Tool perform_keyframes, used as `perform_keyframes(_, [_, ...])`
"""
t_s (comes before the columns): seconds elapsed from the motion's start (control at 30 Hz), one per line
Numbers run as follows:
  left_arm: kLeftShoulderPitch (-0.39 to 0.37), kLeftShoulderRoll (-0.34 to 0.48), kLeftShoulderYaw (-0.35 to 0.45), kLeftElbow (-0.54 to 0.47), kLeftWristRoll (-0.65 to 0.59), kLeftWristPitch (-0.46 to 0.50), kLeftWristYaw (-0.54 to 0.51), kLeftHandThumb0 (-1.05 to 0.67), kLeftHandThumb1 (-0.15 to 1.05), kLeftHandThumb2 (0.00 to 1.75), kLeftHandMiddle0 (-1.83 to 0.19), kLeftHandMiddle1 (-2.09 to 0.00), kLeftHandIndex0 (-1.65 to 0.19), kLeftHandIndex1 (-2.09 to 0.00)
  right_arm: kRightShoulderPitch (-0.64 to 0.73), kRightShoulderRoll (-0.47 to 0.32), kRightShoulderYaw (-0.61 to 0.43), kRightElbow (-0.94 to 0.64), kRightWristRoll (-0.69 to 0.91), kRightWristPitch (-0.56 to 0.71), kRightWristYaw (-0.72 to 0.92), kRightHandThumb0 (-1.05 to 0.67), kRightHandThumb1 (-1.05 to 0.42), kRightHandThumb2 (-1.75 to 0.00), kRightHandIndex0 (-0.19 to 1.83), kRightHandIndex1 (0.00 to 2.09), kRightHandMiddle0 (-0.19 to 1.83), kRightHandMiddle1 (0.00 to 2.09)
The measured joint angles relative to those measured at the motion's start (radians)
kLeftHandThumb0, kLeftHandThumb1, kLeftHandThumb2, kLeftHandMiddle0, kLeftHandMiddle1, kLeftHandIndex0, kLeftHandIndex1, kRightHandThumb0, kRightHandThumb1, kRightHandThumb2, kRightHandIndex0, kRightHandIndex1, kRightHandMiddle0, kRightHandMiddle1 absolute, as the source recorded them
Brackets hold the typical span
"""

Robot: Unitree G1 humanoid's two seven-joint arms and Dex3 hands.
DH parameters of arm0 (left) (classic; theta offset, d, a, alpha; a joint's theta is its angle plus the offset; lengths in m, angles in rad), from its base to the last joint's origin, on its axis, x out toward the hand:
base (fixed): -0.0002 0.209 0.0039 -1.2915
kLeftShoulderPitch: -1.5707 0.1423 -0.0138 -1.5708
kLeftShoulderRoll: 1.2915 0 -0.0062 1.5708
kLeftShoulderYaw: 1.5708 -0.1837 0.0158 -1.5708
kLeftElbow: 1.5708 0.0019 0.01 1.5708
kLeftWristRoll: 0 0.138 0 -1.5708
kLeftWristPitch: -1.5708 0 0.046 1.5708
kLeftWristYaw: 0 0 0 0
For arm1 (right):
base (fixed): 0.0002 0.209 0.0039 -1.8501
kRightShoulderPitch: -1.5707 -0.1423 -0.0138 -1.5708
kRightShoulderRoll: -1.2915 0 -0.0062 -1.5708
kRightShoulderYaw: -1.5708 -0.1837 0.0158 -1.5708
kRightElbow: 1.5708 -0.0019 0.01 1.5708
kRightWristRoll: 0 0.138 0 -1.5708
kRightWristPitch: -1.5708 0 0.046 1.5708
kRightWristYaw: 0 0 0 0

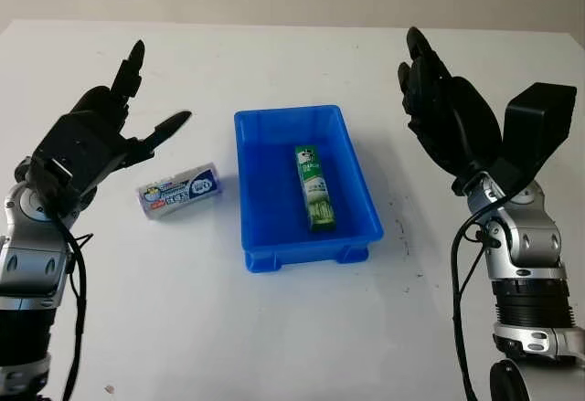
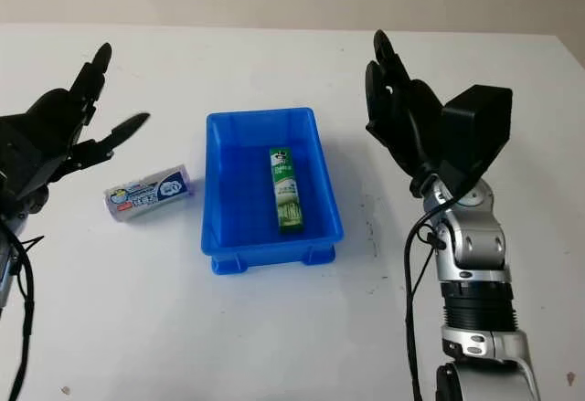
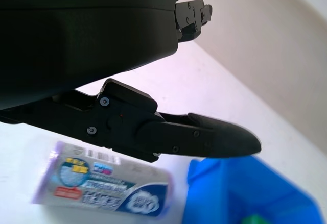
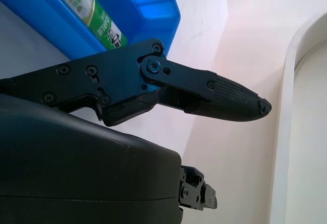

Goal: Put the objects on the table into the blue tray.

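Note:
A blue tray [image 1: 356, 169] stands at the table's middle with a green toothpaste box [image 1: 313, 187] lying lengthwise inside it. Left of the tray lies a silver-grey packet with blue and white print [image 1: 178, 190], flat on the table; it also shows in the left wrist view [image 3: 102, 185]. My left hand [image 1: 128, 118] hovers open just above and behind that packet, touching nothing. On the other side of the tray, my right hand [image 1: 428, 90] is raised and open, holding nothing. In the right wrist view the tray's corner [image 4: 153, 9] and the green box [image 4: 97, 15] appear.
The white table [image 1: 274, 328] extends around the tray. A pale wall runs behind the table's far edge [image 1: 292, 25].

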Motion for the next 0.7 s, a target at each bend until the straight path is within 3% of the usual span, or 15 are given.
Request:
perform_keyframes(0.1, [0.001, 0.040, -0.043, -0.051, 0.044, 0.079, -0.067, -0.89, 1.01, 0.07, -0.06, -0.09, 0.13, -0.05, 0.000, 0.000, -0.003, -0.015, -0.004, 0.018, -0.017, -0.75, -1.05, -0.76, -0.19, 0.00, -0.19, 0.00])
perform_keyframes(0.2, [0.001, 0.075, -0.080, -0.093, 0.081, 0.119, -0.127, -0.87, 0.97, 0.05, 0.07, -0.02, 0.13, -0.05, 0.000, 0.000, -0.002, -0.029, -0.007, 0.033, -0.024, -0.75, -1.05, -0.76, -0.19, 0.00, -0.19, 0.00])
perform_keyframes(0.4, [0.001, 0.108, -0.120, -0.128, 0.115, 0.196, -0.214, -0.86, 0.91, 0.04, 0.12, -0.03, 0.13, -0.05, 0.000, 0.000, -0.002, -0.033, -0.005, 0.041, -0.029, -0.74, -1.05, -0.76, -0.19, 0.00, -0.19, 0.00])
perform_keyframes(0.7, [-0.001, 0.167, -0.196, -0.108, 0.196, 0.171, -0.280, -0.88, 0.91, 0.05, 0.09, -0.06, 0.09, -0.07, -0.004, 0.000, -0.003, -0.033, -0.003, 0.049, -0.031, -0.73, -1.05, -0.77, -0.19, 0.00, -0.19, 0.00])
